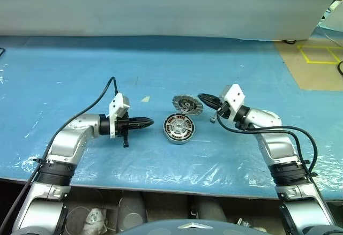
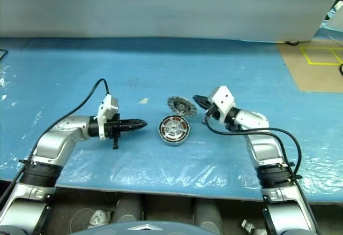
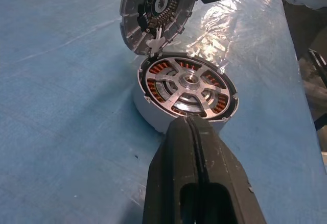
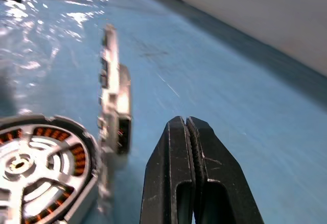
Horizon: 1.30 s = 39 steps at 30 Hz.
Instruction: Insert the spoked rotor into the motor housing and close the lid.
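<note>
spoked rotor [image 3: 186,85] seated in motor housing [image 1: 178,128] | lid [image 1: 187,105] seemingly edge-tilted | both claws clenched empty

Motor housing [image 1: 178,128] between two tools (lid [image 1: 187,105] tilted just behind).

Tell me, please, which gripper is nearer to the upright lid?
The right. The right gripper, fingers shut, sits just beside the lid, which stands open above the motor housing. The left gripper, also shut, is farther, beyond the housing's other side.
</note>
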Available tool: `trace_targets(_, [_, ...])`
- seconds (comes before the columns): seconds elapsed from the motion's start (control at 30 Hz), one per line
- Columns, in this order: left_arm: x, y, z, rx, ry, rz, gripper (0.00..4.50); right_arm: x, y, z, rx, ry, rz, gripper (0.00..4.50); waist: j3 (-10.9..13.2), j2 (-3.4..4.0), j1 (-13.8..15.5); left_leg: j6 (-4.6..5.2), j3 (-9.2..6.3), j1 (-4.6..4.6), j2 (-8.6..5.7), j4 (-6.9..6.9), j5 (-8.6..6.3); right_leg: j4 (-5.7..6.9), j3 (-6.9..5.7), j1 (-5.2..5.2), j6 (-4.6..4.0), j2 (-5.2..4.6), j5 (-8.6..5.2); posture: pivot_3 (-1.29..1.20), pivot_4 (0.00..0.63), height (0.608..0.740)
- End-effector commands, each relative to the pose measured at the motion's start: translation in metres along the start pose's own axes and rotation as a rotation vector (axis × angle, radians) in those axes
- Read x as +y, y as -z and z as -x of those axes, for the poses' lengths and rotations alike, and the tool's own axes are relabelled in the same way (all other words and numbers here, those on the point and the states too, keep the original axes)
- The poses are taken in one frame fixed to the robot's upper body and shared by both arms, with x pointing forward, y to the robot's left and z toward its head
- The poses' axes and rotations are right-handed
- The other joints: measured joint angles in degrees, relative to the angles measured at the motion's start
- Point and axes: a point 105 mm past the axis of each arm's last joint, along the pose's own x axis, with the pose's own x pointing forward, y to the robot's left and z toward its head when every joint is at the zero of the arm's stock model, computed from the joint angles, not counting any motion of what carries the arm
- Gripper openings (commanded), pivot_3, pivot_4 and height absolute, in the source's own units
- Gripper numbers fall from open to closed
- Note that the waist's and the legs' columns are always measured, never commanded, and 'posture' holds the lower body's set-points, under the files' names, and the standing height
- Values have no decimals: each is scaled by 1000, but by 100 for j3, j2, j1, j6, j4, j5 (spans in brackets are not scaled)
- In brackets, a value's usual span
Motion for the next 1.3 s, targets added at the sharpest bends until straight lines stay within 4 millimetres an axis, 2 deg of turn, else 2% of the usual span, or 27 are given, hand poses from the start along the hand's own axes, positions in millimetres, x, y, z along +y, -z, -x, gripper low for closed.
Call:
trace_targets(0.03, [-10, -2, 8, -11, -13, -5, 25, 8, -19, -7, -91, -101, -10, 0, 0, 0, 1, 0, 0, 0, 0, 0, 0, 0, 0, 0, 0, 0, 0, 0, 150, 740])
trace_targets(0.2, [-19, 11, 13, 6, -35, 35, 25, 16, -27, -14, -135, -173, -40, 0, 0, 0, 3, 1, 0, 1, 2, 0, 0, 0, -1, 0, -1, 1, 0, 0, 150, 740])
trace_targets(0.37, [-19, 9, 12, -12, -53, 41, 25, 28, -26, -13, -119, -260, -53, 0, 0, 0, 1, 1, 1, 3, 2, 4, 0, 6, 0, 1, -1, 1, 0, 0, 150, 740])
trace_targets(0.73, [-18, 6, 10, -16, -46, 37, 25, 77, -2, -14, -17, -398, -27, 0, 0, 0, 2, 1, 1, 3, 2, 4, 0, 4, 0, 0, -1, 1, 0, 0, 150, 740])
trace_targets(0.9, [-19, 7, 8, -15, -42, 37, 25, 86, 6, -17, 6, -400, -49, 0, -1, -1, -3, 1, 1, 7, 2, 8, 0, 9, 1, 2, -1, 1, 0, 0, 150, 740])
trace_targets(1.0, [-19, 10, 8, -7, -42, 40, 0, 86, 3, -19, -3, -388, -78, 595, -1, -1, -3, 1, 1, 8, 2, 8, 0, 10, 1, 2, -1, 1, 0, 0, 150, 740])
trace_targets(1.3, [-19, 11, 5, -17, -37, 35, 0, 80, 1, -22, -2, -333, -115, 3606, -1, -1, -1, 1, 1, 7, 1, 8, 0, 10, 1, 2, -1, 1, 0, 0, 150, 740])
